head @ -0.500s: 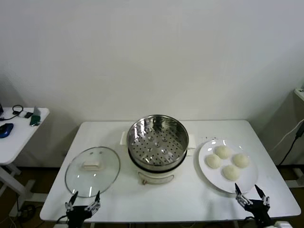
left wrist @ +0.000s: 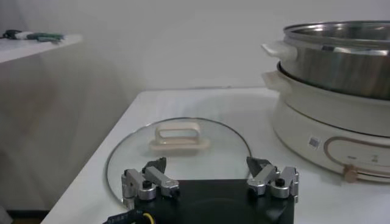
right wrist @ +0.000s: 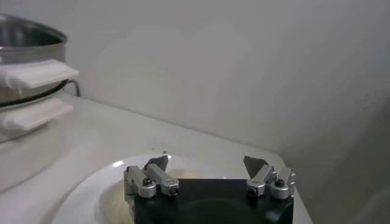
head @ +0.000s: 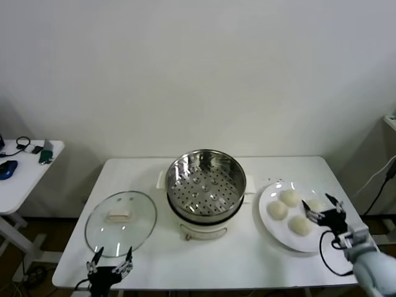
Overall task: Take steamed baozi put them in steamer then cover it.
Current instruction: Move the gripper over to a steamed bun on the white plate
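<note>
- The steamer stands at the centre of the white table. It is a shiny steel basket with a perforated floor, seated on a cream-white pot base. Nothing lies in the basket.
- In the left wrist view, the steamer rises on its base beyond the near-left gripper.
- The cover lies flat on the table to the left of the steamer, handle up, apart from the pot base. Its cream-white handle sits at the centre of the glass.
- The white plate rests on the table to the right of the steamer, close to the pot base.
- The steamed baozi lie on that plate in a cluster of four. One bun sits at the far side, one at the left, one at the near side. The fourth, at the right, is partly hidden behind the right gripper.
- The right gripper hangs over the right part of the plate, above the right-hand bun. Its two fingers are spread wide apart, with nothing between them.
- In the right wrist view, the right gripper shows the same wide gap, with the plate below it and a bun partly visible under the gripper body.
- The left gripper sits at the near-left edge of the table, just at the near rim of the cover. Its fingers are parted and hold nothing.
- The left wrist view shows the left gripper with both fingers wide apart, over the near rim of the cover.
- A second white table stands at the far left, carrying small dark items.
</note>
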Available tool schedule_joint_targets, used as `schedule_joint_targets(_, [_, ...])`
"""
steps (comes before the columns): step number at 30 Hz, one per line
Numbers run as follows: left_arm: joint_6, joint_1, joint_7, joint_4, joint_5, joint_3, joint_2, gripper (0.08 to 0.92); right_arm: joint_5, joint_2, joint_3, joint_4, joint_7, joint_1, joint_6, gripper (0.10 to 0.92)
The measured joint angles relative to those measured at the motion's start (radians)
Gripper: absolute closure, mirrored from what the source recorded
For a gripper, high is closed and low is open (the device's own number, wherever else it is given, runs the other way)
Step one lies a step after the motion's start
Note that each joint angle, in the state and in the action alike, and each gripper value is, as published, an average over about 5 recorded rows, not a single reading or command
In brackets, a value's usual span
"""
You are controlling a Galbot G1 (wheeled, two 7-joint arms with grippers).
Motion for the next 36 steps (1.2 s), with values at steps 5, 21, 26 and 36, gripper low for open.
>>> schedule_joint_targets(5, [-0.004,0.0,0.002,-0.002,0.004,0.005,-0.003,0.177,-0.111,-0.127,-0.18,-0.109,-0.213,0.22,0.045,0.203])
schedule_joint_targets(21, [-0.003,0.0,0.007,-0.011,0.009,0.009,-0.011,0.177,-0.215,-0.206,-1.075,-0.402,-0.705,1.098,0.161,0.203])
schedule_joint_targets(26, [-0.002,-0.003,0.008,-0.006,0.01,0.01,-0.011,0.177,-0.213,-0.168,-1.284,-0.47,-0.756,1.266,0.156,0.203])
schedule_joint_targets(36, [-0.003,0.0,0.009,-0.001,0.01,0.001,-0.011,0.177,-0.202,-0.047,-1.451,-0.625,-0.796,1.374,0.135,0.203])
